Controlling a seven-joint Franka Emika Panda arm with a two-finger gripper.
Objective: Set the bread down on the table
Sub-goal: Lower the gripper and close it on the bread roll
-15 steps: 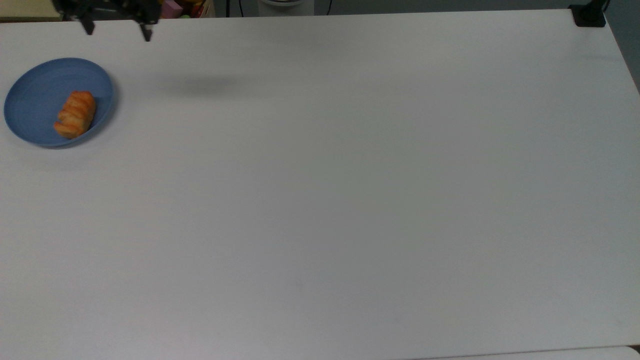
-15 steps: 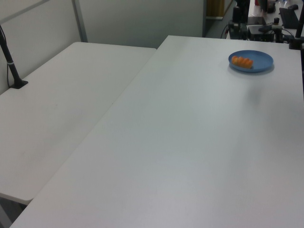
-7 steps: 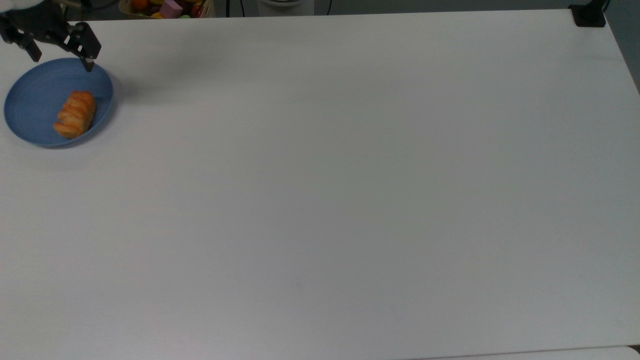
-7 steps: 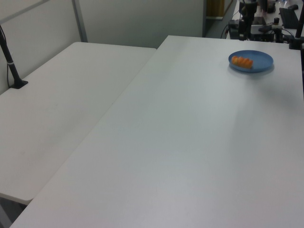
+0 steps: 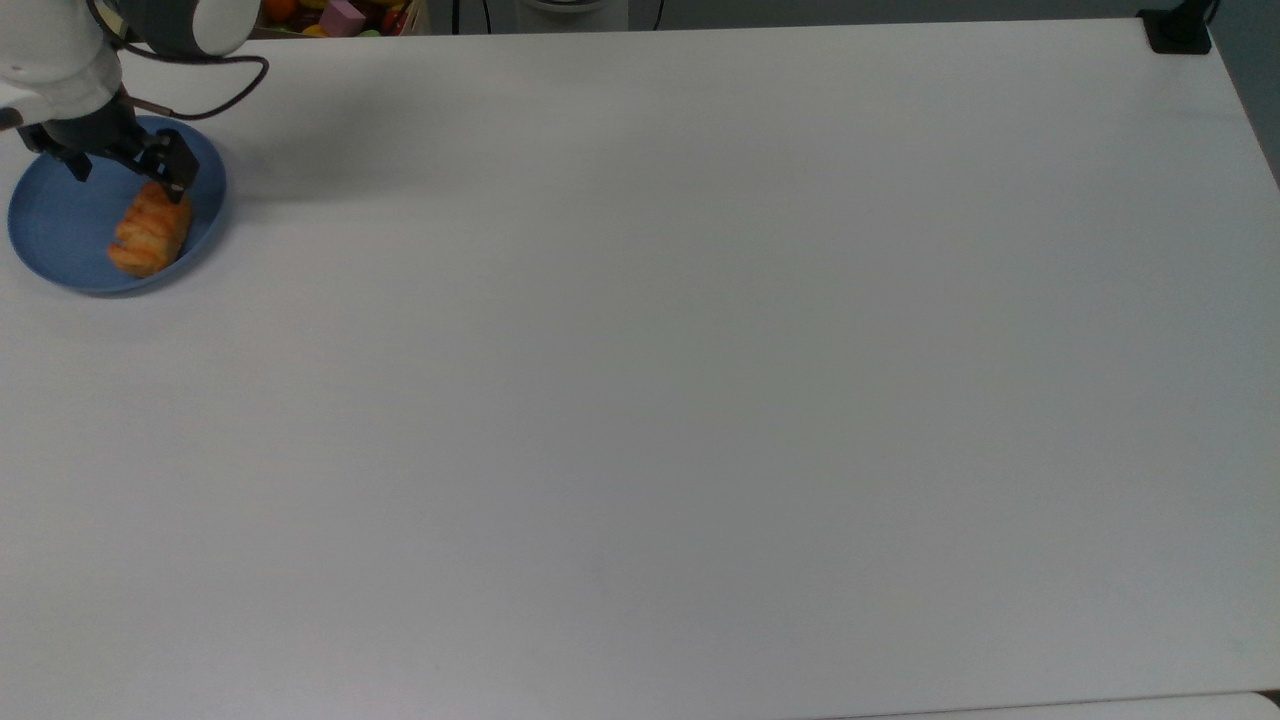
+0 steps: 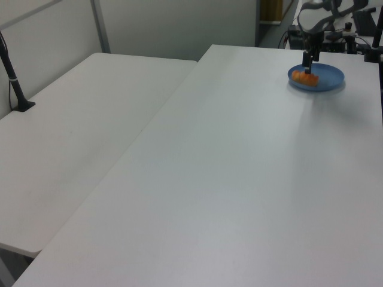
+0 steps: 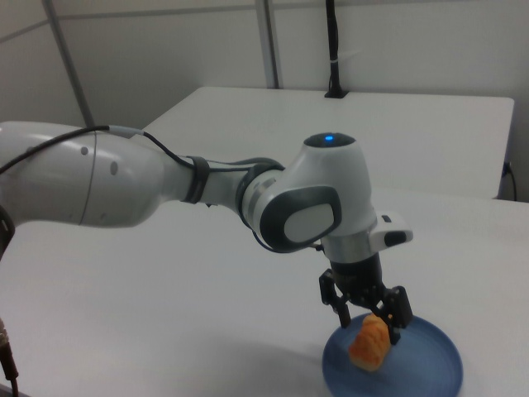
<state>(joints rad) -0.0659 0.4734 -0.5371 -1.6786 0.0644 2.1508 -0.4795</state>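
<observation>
The bread (image 5: 150,229) lies on the blue plate (image 5: 60,225) at the top view's far left. The gripper (image 5: 128,173), fingers spread, hangs over its far end. It should centre over the loaf, straddle the short width, and descend before closing.

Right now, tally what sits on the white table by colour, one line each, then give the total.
Blue: 1, the plate, lying on the table.
Golden-orange: 1, the bread, lying on the plate under the open gripper.
Total: 2
</observation>
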